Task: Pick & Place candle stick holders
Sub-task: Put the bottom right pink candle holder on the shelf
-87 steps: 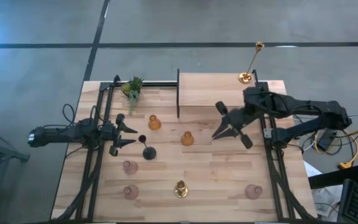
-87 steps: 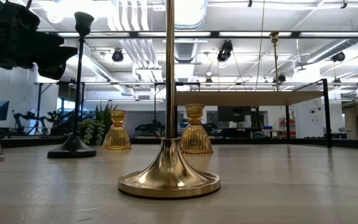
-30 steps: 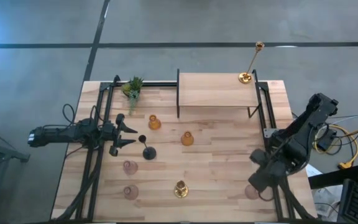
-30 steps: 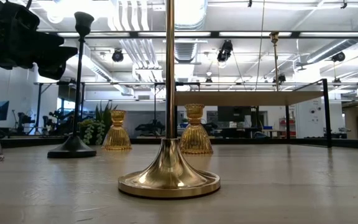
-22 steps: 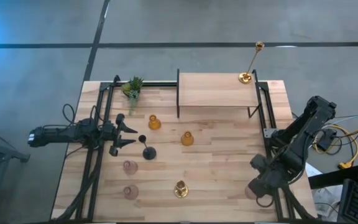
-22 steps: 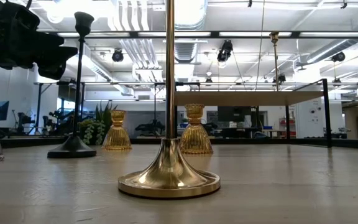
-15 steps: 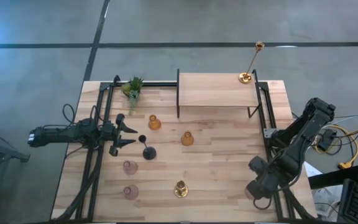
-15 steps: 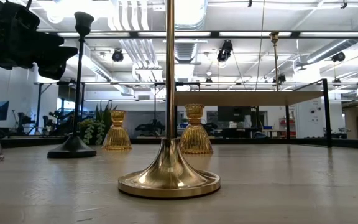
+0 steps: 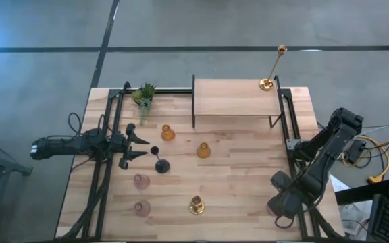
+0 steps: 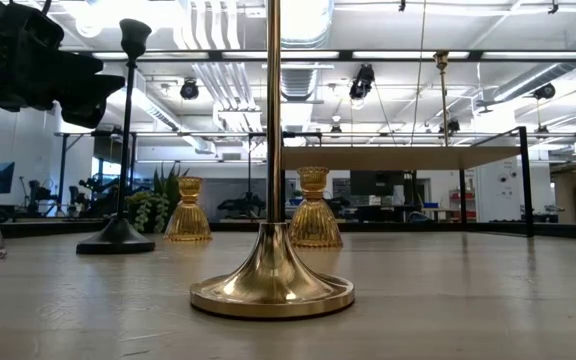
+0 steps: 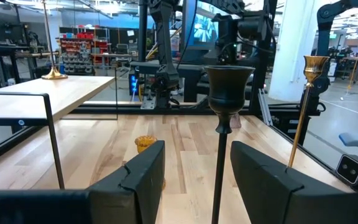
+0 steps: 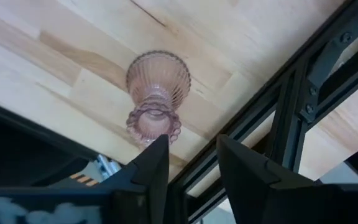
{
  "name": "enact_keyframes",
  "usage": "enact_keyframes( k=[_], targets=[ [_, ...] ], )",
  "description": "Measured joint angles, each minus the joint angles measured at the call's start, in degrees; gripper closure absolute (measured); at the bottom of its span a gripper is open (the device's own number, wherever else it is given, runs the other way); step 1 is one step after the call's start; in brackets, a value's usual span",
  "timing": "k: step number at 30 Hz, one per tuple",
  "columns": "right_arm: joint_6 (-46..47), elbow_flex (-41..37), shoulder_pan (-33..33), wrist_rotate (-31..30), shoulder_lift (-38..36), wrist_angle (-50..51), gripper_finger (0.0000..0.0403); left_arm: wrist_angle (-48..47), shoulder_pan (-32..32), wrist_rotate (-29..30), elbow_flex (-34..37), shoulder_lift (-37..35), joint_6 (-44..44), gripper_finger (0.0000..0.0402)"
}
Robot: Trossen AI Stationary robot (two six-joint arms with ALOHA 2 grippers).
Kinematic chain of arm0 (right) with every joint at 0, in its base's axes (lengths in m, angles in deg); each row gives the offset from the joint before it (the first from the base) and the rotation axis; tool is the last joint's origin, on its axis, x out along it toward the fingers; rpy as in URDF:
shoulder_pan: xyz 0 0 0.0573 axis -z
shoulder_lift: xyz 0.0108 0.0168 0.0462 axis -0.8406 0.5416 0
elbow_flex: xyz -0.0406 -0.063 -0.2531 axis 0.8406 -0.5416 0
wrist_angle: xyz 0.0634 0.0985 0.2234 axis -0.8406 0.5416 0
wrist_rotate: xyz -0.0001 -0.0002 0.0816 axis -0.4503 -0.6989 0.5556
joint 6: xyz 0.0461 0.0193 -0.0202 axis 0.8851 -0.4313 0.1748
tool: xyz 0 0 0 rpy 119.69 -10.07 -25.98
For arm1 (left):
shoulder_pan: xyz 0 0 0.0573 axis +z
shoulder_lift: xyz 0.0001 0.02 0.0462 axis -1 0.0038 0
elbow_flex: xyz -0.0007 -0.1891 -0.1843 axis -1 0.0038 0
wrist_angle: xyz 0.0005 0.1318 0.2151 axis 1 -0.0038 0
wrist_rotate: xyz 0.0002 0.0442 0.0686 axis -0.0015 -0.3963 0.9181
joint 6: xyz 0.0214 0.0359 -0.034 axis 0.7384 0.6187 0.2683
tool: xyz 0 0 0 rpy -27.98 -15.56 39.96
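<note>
My right gripper [image 12: 193,163] hangs open over the table's near right corner, pointing down at a pink glass holder [image 12: 157,93] that stands upright just beyond its fingertips. My left gripper [image 9: 138,144] waits open at the left. The black stemmed holder [image 11: 227,93] stands just ahead of it. On the table also stand two amber holders [image 9: 167,132] [image 9: 203,150], two more pink ones [image 9: 140,180] [image 9: 142,208] and a tall gold one [image 9: 196,204]. A second gold holder [image 9: 267,84] stands on the raised shelf [image 9: 231,99].
A small green plant [image 9: 144,94] stands at the far left. Black frame rails [image 9: 297,177] run along both table sides, one close beside the right gripper. The tabletop is bare between the amber holders and the right rail.
My right gripper has moved toward the table's near edge and down, closing in on the pink holder at the near right corner. The holders have stayed in place.
</note>
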Motion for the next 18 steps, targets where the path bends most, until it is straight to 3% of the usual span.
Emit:
enact_keyframes(
  k=[7,18],
  targets=[
    [2.3,-2.0,-1.4,-0.1,1.7,-2.5,0.0258,0.0,0.0,0.0,0.0,0.0,0.0,0.0213],
    [4.0,-7.6,-2.6,-3.1,1.6,-12.2,0.0283,0.0,0.0,0.0,0.0,0.0,0.0,0.0213]
  ],
)
